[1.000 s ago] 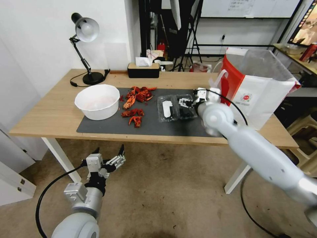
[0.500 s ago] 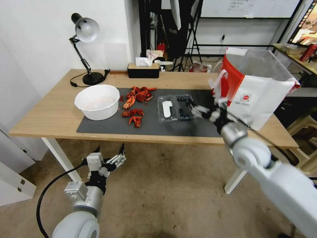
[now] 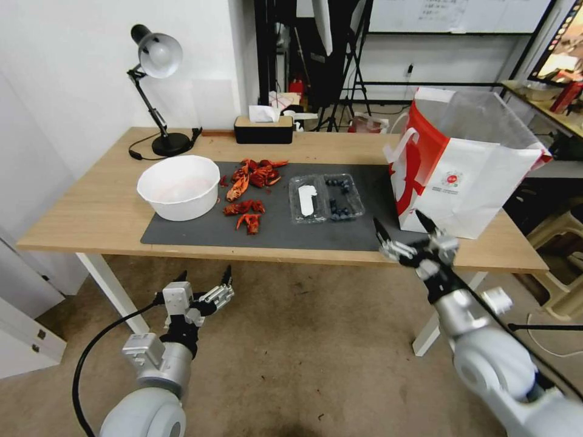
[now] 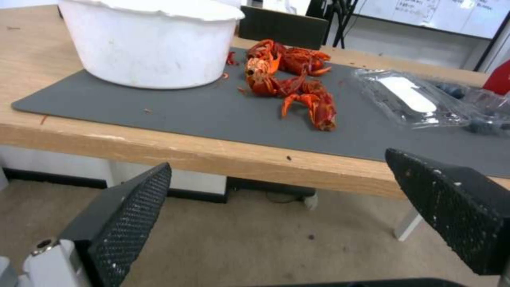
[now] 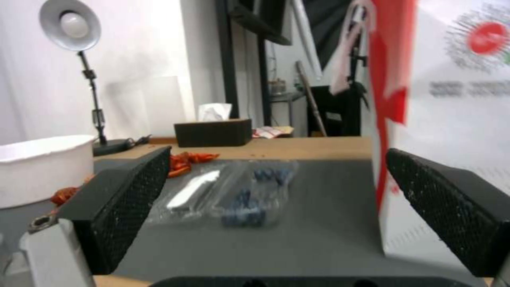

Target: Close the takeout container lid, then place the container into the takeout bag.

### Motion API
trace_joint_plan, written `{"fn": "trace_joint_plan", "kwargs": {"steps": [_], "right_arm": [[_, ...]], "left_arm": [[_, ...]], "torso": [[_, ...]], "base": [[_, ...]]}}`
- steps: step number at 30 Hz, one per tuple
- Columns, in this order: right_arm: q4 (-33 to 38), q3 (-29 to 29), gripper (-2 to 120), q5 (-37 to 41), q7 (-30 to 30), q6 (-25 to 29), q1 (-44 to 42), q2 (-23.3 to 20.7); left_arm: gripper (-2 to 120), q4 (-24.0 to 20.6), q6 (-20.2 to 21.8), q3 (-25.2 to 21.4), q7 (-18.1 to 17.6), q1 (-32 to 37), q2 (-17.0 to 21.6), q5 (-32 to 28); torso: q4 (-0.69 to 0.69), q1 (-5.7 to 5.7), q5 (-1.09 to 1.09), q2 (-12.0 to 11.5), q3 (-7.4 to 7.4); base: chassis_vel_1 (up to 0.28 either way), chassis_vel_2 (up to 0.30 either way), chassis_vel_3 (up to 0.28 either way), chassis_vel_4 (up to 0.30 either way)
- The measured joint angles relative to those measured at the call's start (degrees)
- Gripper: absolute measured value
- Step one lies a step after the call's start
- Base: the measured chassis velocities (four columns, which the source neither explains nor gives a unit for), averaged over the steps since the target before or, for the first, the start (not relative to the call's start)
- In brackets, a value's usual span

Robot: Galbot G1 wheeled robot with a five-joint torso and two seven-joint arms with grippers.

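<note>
Right gripper (image 3: 405,233) has backed off the takeout container (image 3: 327,198), jaws wide apart, empty.

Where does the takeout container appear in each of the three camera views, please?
Head view: the container lies open on the grey mat, between the red shells and the bag.
Left wrist view: the container sits at the right edge, past the shells.
Right wrist view: the container lies centre, on the mat, beside the bag.
Shared landmark: the white bowl.
</note>
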Motion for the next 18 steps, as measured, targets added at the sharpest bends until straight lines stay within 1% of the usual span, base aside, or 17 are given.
{"fn": "trace_joint_plan", "kwargs": {"steps": [1, 2, 4, 5, 7, 11, 18], "right_arm": [[0.1, 0.3, 100, -0.8, -0.4, 0.8, -1.6, 1.6], [0.1, 0.3, 100, -0.8, -0.4, 0.8, -1.6, 1.6], [-0.3, 0.4, 100, -2.0, -1.0, 2.2, -4.1, 4.3], [-0.3, 0.4, 100, -2.0, -1.0, 2.2, -4.1, 4.3], [-0.7, 0.1, 100, -2.7, -1.2, 3.0, -6.1, 6.1], [-0.9, -0.8, 100, -4.2, -1.3, 3.6, -7.4, 7.2], [-1.0, -1.3, 100, -5.2, -0.9, 3.7, -7.4, 7.6]], "left_arm": [[100, 0.1, -0.2, 0.0, 0.1, 0.0, 0.1, -0.1], [100, 0.1, -0.2, 0.0, 0.1, 0.0, 0.1, -0.1], [100, 0.2, -0.5, 0.0, 0.3, 0.0, 0.2, -0.3], [100, 0.2, -0.5, 0.0, 0.3, 0.0, 0.2, -0.3], [100, 0.2, -0.6, -0.1, 0.3, 0.2, 0.4, -0.6], [100, 0.1, -0.6, 0.0, 0.3, 0.3, 0.5, -1.0], [100, 0.0, -0.7, 0.3, 0.3, 0.2, 0.6, -1.1]], "torso": [[0.0, 0.0, 0.0, 0.0, 0.0], [0.0, 0.0, 0.0, 0.0, 0.0], [0.0, 0.0, 0.0, 0.0, 0.0], [0.0, 0.0, 0.0, 0.0, 0.0], [0.0, 0.01, 0.01, 0.0, 0.0], [0.01, 0.01, 0.0, 0.0, 0.0], [0.01, 0.01, 0.01, 0.0, 0.01]], "base": [[0.0, 0.0, 0.0, 0.0], [0.0, 0.0, 0.0, 0.0], [0.0, 0.0, 0.0, 0.0], [0.0, 0.0, 0.0, 0.0], [0.0, 0.0, 0.0, 0.0], [0.0, 0.0, 0.0, 0.0], [0.0, 0.0, 0.0, 0.0]]}}
